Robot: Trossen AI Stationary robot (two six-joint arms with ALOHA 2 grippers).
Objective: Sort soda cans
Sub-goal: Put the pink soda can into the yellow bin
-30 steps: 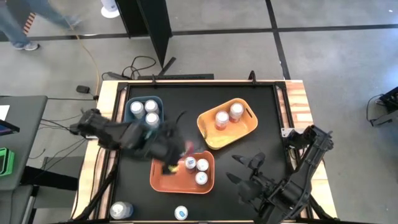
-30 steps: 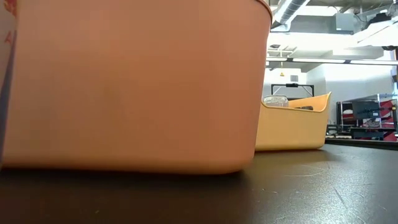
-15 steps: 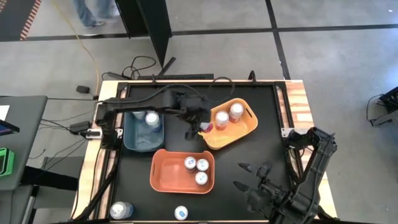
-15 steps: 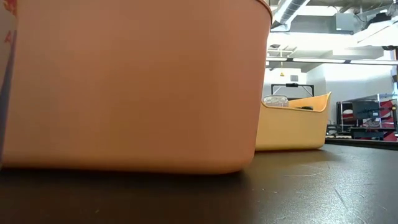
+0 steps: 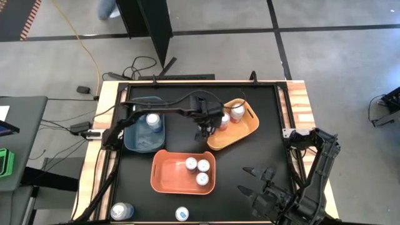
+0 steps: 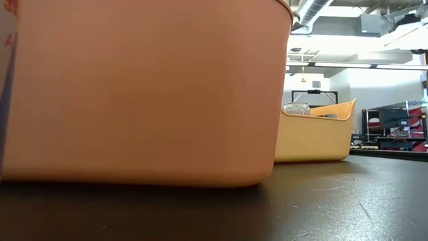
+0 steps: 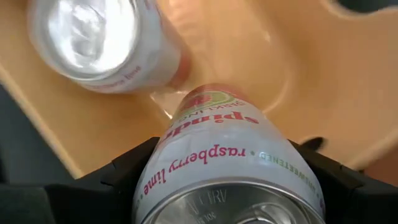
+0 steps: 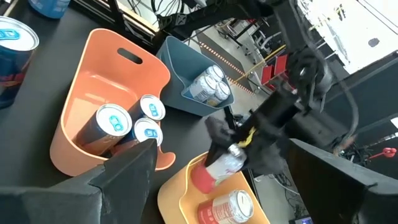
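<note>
Left end effector [image 5: 208, 127] swung from the orange rectangular plastic bin [image 5: 164, 178] to the yellow plastic bin [image 5: 247, 127], fingers clamped on a pink raspberry-lime metal soda can [image 7: 217, 162] over the yellow bin's near corner, beside two pink cans [image 5: 237, 111] inside. Right end effector [image 5: 257, 180] waits wide open, empty, above the black surface [image 5: 262, 100].

Pink-red raspberry lime can [image 7: 227, 163], silver top, pink lettering on a pale band. Yellow bin [image 5: 245, 130]: two more pink-red cans [image 5: 237, 111], silver-topped. Orange bin [image 5: 167, 175]: three cans with blue-and-white lids [image 5: 199, 170]. Blue-grey bin [image 5: 137, 139]: silver-white cans [image 8: 208, 86]. Black tabletop [image 5: 250, 156], pale wood edge. Dark arms throughout. Blue-labelled can [image 5: 122, 211] at the front edge.
</note>
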